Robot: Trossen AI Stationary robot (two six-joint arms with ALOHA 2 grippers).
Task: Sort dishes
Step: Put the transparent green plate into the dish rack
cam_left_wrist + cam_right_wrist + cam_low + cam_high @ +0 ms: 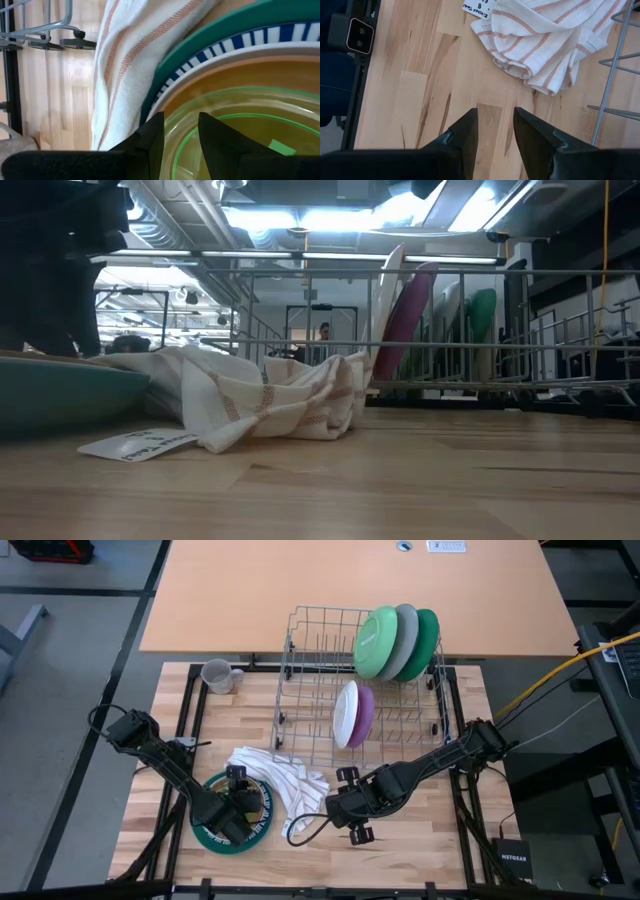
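The left claw (237,808) hangs over the stacked dishes at the counter's (420,840) near-left corner: a teal plate (210,37), a blue-striped plate (260,37) and a clear green bowl (240,130). Its fingers straddle the bowl's rim; contact cannot be confirmed. The right claw (495,127) hovers released above bare wood beside the striped towel (280,780). The rack (320,650) holds five upright plates, and a mug (218,676) stands apart.

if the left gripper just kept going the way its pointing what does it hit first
Most likely the clear green-rimmed bowl: the left gripper has a finger on each side of its rim. The bowl sits in a stack with a blue-striped plate and a teal plate below. Depth is hard to judge.
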